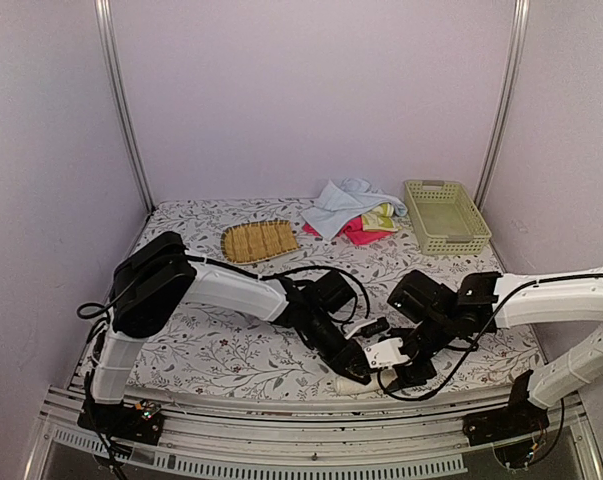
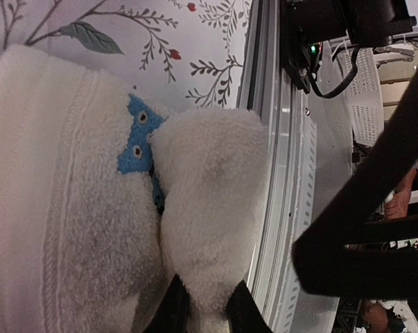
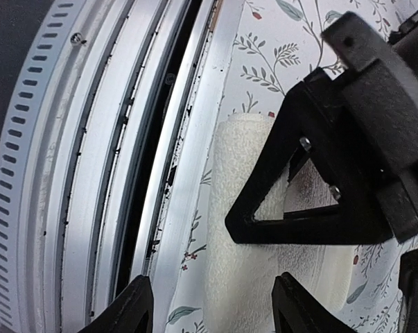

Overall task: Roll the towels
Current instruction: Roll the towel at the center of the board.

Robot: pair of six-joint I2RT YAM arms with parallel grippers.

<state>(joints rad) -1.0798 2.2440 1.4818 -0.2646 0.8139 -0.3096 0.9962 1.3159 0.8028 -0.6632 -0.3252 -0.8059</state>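
Pinching the fluffy cream-white cloth towel [image 2: 70, 194] at the near edge of the tabletop [image 1: 211, 350], the jaws of the left gripper [image 2: 207, 311] probably stop its roll from falling open. The right gripper [image 3: 212, 309] has its jaws spread just over the same towel, maybe to help. The tabletop has a leafy cloth; pale purple walls [image 1: 311, 90] stand around.

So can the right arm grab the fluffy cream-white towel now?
Probably yes. The right pincer is open with the fluffy cream-white towel just ahead of it. The left pincer grips that towel, crowding the spot a bit.
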